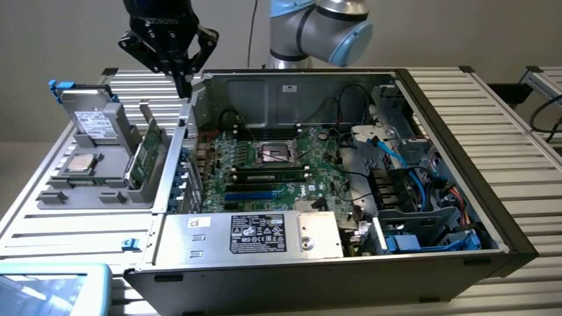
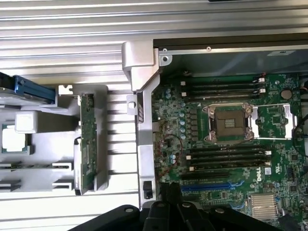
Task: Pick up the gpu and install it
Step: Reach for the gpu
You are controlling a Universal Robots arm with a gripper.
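The gripper (image 1: 183, 82) hangs over the side wall of the open computer case (image 1: 351, 283), above the wall's rear end. Its fingers are drawn close together with nothing between them. The gpu (image 1: 145, 155) is not yet picked up. It stands on edge in a grey holder (image 1: 88, 197) just outside that same case wall, on the exterior view's left of the case. In the wrist view its green board (image 2: 87, 139) runs parallel to the wall, and a silver processor chip (image 2: 14, 139) lies in the holder farther from the case. Inside the case the motherboard (image 1: 220, 155) lies bare, with a blue slot (image 2: 207, 185) showing close to the fingertips (image 2: 169, 195).

The main hazard looks like clearance. The card sits near the case wall, so fingers coming down at a slight offset could strike the wall's rim or the holder's uprights rather than straddle the board. Fingers as narrow as these would land on the card's top edge and might tip or chip it. A grip taken off the card's middle could let it swing. Loose cables crowd the case on the far side of the motherboard from the wall, and a tilted card could catch on them or miss its slot.
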